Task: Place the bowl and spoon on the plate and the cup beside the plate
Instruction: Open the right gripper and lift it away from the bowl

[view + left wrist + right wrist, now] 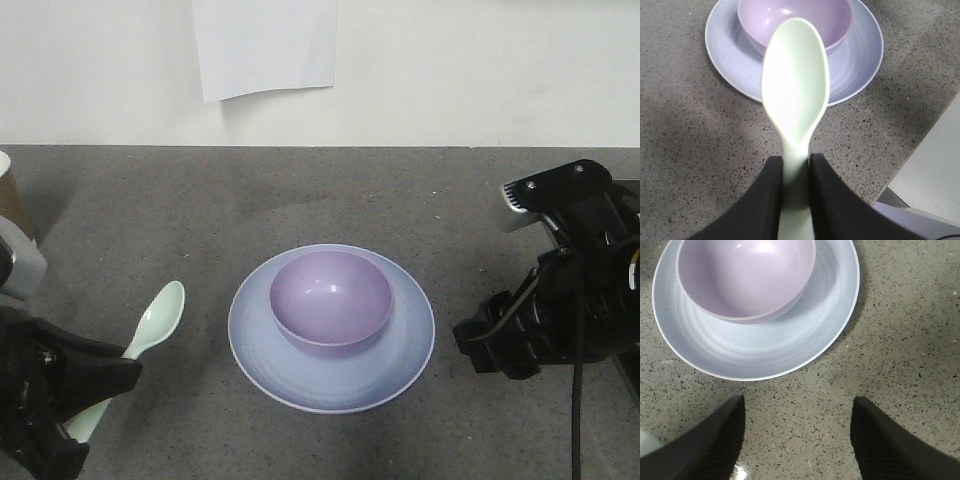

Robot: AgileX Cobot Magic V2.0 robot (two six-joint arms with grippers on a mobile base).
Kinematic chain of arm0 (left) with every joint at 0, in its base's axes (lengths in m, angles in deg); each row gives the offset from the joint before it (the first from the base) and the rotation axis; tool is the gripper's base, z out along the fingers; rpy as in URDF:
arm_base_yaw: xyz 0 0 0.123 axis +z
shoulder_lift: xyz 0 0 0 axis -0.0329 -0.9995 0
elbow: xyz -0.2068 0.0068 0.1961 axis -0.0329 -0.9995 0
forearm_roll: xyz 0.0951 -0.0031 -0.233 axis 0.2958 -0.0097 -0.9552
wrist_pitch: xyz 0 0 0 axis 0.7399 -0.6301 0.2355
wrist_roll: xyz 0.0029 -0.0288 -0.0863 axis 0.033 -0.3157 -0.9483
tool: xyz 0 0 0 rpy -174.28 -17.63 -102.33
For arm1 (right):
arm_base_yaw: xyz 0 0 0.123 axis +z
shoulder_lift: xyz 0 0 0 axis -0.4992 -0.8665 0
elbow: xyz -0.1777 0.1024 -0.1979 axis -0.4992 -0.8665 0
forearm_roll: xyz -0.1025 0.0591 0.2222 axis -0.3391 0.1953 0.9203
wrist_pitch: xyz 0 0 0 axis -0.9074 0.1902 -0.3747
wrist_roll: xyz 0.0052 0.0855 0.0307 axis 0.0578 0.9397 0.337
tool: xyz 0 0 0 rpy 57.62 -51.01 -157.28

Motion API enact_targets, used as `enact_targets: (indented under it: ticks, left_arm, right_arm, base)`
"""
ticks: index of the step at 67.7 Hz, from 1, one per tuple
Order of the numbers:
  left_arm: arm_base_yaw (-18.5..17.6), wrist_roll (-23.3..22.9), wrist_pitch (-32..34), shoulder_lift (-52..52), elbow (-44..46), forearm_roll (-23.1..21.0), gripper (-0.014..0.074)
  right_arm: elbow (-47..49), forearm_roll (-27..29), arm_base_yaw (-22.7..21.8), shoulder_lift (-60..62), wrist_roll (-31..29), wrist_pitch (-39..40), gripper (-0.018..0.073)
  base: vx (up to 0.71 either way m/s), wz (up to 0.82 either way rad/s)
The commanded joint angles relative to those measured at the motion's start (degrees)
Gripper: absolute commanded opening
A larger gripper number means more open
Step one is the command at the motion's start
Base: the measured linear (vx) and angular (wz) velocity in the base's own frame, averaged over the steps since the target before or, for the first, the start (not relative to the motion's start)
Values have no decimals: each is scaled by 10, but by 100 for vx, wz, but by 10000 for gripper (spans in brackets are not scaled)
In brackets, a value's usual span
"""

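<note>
Left gripper [795,161] pinches spoon [796,85]; right gripper [799,404] agape.

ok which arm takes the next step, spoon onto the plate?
Left. The left hand is shut on the spoon handle, tip aimed at the bowl and plate. The right hand is open and empty beside the plate.

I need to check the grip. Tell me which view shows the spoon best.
The left wrist view: the spoon looks large, its handle pinched by the left gripper. The front view shows it small, handle partly hidden behind the arm. The right wrist view misses it.
</note>
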Motion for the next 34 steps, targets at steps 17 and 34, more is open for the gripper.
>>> enact_targets:
  ticks: [17, 34]
  left_arm:
    - [-3, 0, 32, 6, 15, -26, 20]
    - [-3, 4, 25, -2, 27, -6, 22]
  right_arm:
    - [14, 3, -3, 12, -3, 27, 456]
    - [14, 3, -3, 12, -3, 27, 456]
  base:
    - [0, 0]
    - [0, 0]
